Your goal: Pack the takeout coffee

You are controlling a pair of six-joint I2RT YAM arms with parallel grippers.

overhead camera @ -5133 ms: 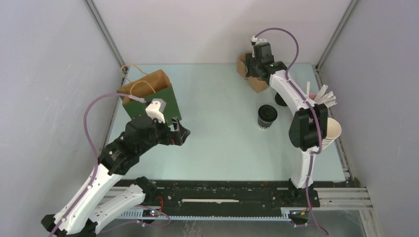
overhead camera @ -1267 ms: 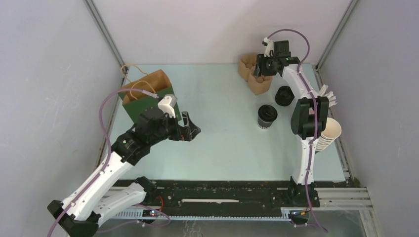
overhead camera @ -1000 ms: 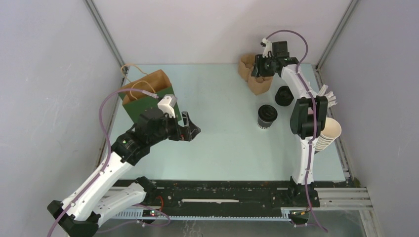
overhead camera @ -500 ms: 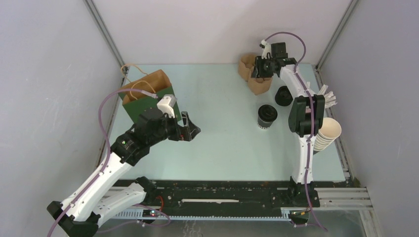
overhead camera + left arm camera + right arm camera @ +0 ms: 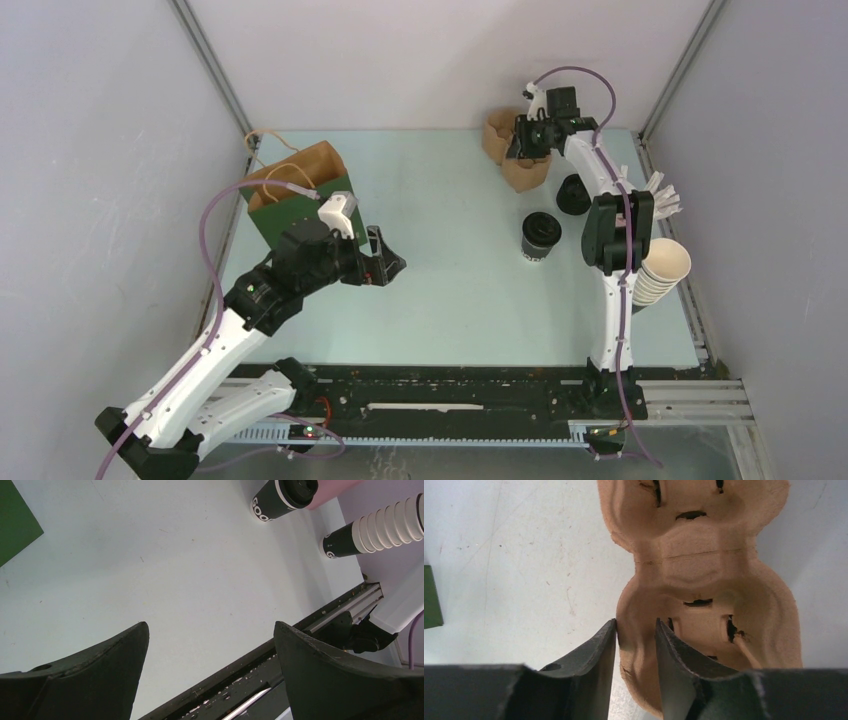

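At the left the paper bag (image 5: 300,188) stands without the coffee, and beside it the left gripper (image 5: 211,626) hangs with jaws spread wide, empty. The takeout coffee (image 5: 540,237) stands lidded on the table right of centre, untouched. At the back, right of centre, the right gripper (image 5: 636,622) straddles the pulp cup carrier (image 5: 704,580) at its rim; whether it pinches I cannot tell. By my judgement the packing has barely begun

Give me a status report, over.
Left end effector open, empty. Right end effector astride the rim of the brown moulded-pulp cup carrier, grip unconfirmed. Dark-and-white paper coffee cup with black lid stands untouched on the table. No obstruction seen.
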